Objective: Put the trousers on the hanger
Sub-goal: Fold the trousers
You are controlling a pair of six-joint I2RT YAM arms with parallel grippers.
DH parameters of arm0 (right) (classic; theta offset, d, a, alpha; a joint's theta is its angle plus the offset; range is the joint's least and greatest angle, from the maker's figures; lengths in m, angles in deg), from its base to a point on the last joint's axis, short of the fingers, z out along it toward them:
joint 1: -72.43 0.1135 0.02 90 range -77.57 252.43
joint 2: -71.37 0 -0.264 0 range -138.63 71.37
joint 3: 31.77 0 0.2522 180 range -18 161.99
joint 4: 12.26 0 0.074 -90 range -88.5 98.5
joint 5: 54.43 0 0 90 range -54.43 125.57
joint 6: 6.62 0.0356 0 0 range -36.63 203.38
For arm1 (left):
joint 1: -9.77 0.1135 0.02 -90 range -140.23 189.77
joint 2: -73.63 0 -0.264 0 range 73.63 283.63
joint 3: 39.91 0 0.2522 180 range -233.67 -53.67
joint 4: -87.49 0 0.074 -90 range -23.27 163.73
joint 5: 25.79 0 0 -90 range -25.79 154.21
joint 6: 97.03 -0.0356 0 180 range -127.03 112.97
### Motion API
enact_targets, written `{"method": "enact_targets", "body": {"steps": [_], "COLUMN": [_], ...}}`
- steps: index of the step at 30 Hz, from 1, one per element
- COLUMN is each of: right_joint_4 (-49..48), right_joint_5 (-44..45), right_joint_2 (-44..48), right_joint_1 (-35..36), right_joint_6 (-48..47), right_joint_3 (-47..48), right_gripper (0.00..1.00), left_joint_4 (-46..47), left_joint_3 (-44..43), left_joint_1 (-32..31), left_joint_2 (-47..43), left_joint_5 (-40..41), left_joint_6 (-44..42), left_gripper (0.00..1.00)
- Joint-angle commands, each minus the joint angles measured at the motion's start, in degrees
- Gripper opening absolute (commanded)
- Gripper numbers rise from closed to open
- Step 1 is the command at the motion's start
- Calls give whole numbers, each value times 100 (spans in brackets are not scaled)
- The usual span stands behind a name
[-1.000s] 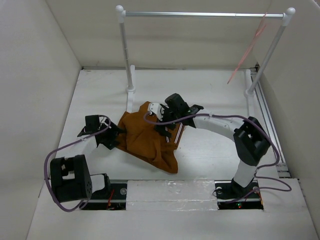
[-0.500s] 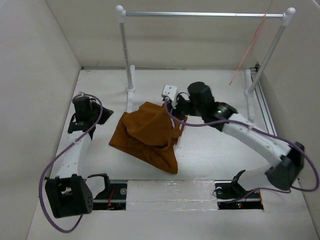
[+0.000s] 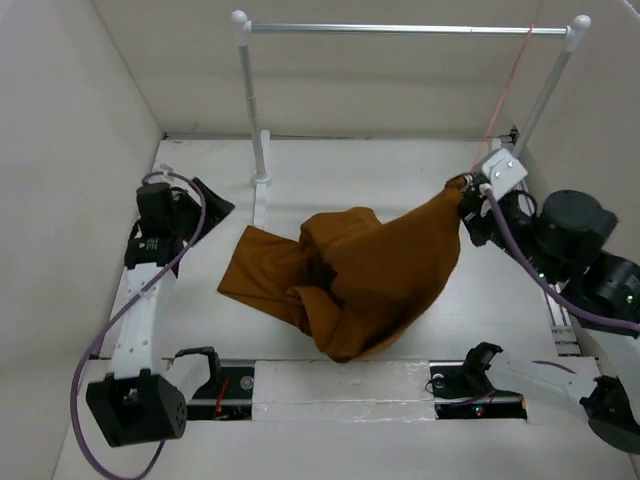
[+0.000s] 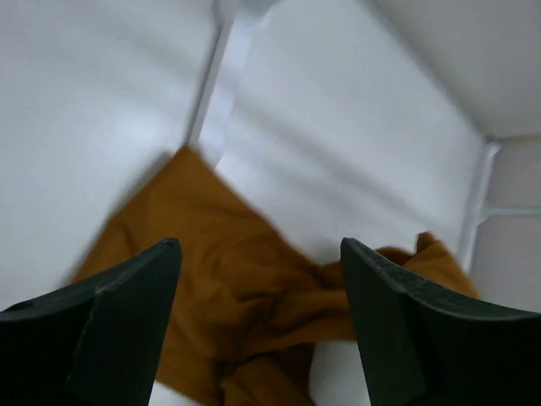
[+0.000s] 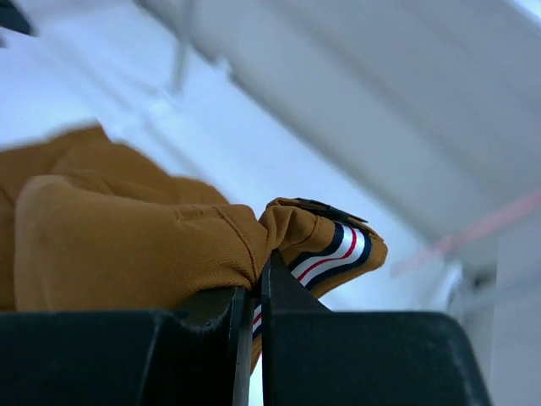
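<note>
Trousers (image 3: 370, 275) drape from the table (image 3: 400, 170) up to the right gripper (image 3: 468, 190), clamped on their striped waistband near the hanger (image 3: 507, 85). The left gripper (image 4: 259, 245) hovers with jaws spread, touching nothing.

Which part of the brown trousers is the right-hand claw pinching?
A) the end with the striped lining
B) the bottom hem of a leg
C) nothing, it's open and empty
A: the right gripper is shut on the trousers right beside the striped lining.
</note>
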State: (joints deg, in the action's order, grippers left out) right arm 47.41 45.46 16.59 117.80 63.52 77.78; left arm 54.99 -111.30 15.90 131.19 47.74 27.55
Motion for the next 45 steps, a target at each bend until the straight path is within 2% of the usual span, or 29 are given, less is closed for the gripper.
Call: {"method": "enact_targets", "body": {"steps": [1, 2, 3, 4, 5, 6, 8, 12, 16, 19, 24, 27, 28, 31, 33, 34, 35, 36, 37, 38, 40, 41, 42, 43, 45], "right_joint_4": [718, 596, 499, 446, 419, 401, 340, 164, 190, 173, 146, 76, 41, -12, -160, -196, -257, -336, -337, -337, -267, -206, -118, -91, 49], "right_joint_5": [1427, 1498, 1542, 1481, 1420, 1402, 1375, 1095, 857, 865, 716, 681, 550, 357, 129, 58, -48, -223, -294, -373, -619, -707, -899, -945, -1163], "right_joint_2": [81, 152, 335, 415, 459, 573, 705, 899, 926, 978, 812, 724, 654, 583, 635, 662, 679, 697, 671, 653, 488, 417, 320, 180, 56], "right_joint_1": [-413, -580, -738, -1157, -1405, -1625, -2162, -2681, -2823, -2875, -2927, -2928, -2928, -2928, -2928, -2928, -2928, -2928, -2928, -2928, -2928, -2928, -2928, -2928, -2814], "right_joint_6": [754, 860, 1009, 1123, 1194, 1290, 1300, 1002, 923, 799, 712, 597, 510, 466, 448, 395, 351, 307, 220, 176, 79, 70, 52, 43, 61], "right_joint_3": [-1296, -1613, -2234, -2449, -2573, -2731, -2776, -2724, -2749, -2758, -2636, -2539, -2513, -2530, -2626, -2644, -2653, -2618, -2540, -2443, -1917, -1654, -1364, -778, -186], "right_gripper": [0, 0, 0, 0, 0, 0, 0, 0, 0, 0, 0, 0, 0, 0, 0, 0, 0, 0, 0, 0, 0, 0, 0, 0, 0], "left_joint_4": [-534, -464, -377, -280, -227, -287, -402, -7, -427, -587, -710, -824, -693, -211, 245, 396, 432, 328, 275, 179, -225, -322, -454, -559, -761], "left_joint_3": [838, 962, 1051, 1121, 1078, 895, 771, 1174, 1192, 1419, 1789, 2158, 2385, 2589, 2520, 2432, 2110, 1871, 1608, 944, 203, -540, -879, -1186, -2066], "left_joint_1": [-199, -374, -907, -1234, -1594, -2354, -2852, -2916, -2916, -2916, -2846, -2846, -2846, -2793, -2793, -2793, -2793, -2732, -2679, -2679, -2530, -2416, -2302, -1944, -1442], "left_joint_2": [369, 405, 457, 614, 755, 965, 1458, 1390, 1495, 1101, 1012, 679, 338, 396, 867, 1010, 1107, 1213, 1196, 1161, 977, 933, 854, 845, 853], "left_joint_5": [-664, -586, -351, -226, -16, 560, 1039, 1320, 1786, 2209, 1684, 1734, 1804, 1683, 1673, 1699, 1830, 1953, 2129, 2304, 2865, 2956, 3052, 3053, 2835], "left_joint_6": [-496, -453, -392, -226, -155, -76, 187, 584, 654, 821, 1172, 1462, 1663, 1823, 1911, 1885, 1902, 1920, 1746, 1640, 1403, 1149, 1007, 910, 691], "left_gripper": [73, 73, 74, 75, 76, 78, 83, 94, 95, 97, 99, 99, 99, 97, 78, 60, 7, 0, 0, 0, 0, 0, 0, 0, 0]}}
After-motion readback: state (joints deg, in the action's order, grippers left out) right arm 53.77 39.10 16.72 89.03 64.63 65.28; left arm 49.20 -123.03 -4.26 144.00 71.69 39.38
